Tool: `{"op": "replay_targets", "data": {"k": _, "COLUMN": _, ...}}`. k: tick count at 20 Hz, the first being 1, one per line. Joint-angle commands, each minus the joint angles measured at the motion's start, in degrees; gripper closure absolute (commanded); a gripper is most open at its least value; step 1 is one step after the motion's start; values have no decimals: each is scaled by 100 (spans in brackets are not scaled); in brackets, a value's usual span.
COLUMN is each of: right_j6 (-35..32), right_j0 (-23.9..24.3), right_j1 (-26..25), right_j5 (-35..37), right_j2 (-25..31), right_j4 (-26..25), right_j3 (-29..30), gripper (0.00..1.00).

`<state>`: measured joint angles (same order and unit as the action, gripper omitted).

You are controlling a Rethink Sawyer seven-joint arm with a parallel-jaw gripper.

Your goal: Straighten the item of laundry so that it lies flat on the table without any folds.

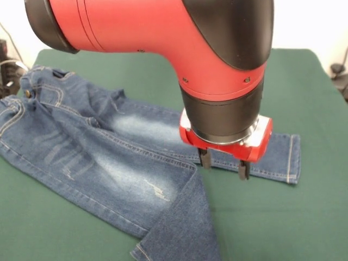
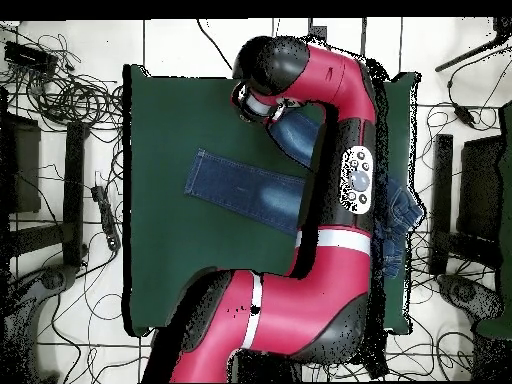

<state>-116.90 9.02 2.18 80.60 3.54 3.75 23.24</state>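
The blue denim jeans [image 1: 103,147] lie on the dark green table [image 1: 310,87], waistband at the left in the front view. One leg runs straight to the right and ends in a hemmed cuff [image 1: 291,157]. The other leg comes toward the camera and is folded over near its end [image 1: 187,223], showing a darker side. My gripper [image 1: 224,166] hangs open and empty above the cloth, seen in front of the straight leg, near the fold. In the overhead view the jeans [image 2: 240,188] lie mid-table [image 2: 165,260], partly hidden under the arm; the gripper is hidden under the wrist.
The red and black arm [image 2: 340,180] spans the table in the overhead view and covers the middle of the jeans. Cables and dark stands [image 2: 70,200] lie on the floor around the table. Dark equipment [image 1: 8,65] stands past the table's left edge in the front view.
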Motion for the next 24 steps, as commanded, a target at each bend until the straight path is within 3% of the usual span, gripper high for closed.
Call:
{"op": "replay_targets", "data": {"k": 1, "right_j6": -1323, "right_j0": -339, "right_j1": -439, "right_j5": 1098, "right_j2": -93, "right_j4": -174, "right_j3": -488, "gripper": 0}}
{"op": "replay_targets", "data": {"k": 9, "right_j6": -872, "right_j0": -368, "right_j1": -545, "right_j5": 1302, "right_j2": -173, "right_j4": -502, "right_j3": -978, "gripper": 0}}
{"op": "replay_targets", "data": {"k": 15, "right_j6": -320, "right_j0": -300, "right_j1": -400, "right_j5": 566, "right_j2": -217, "right_j4": -714, "right_j3": -637, "gripper": 0}}
{"op": "replay_targets", "data": {"k": 24, "right_j6": 482, "right_j0": -18, "right_j1": -613, "right_j5": 135, "right_j2": 7, "right_j4": -966, "right_j3": -709, "gripper": 0}}
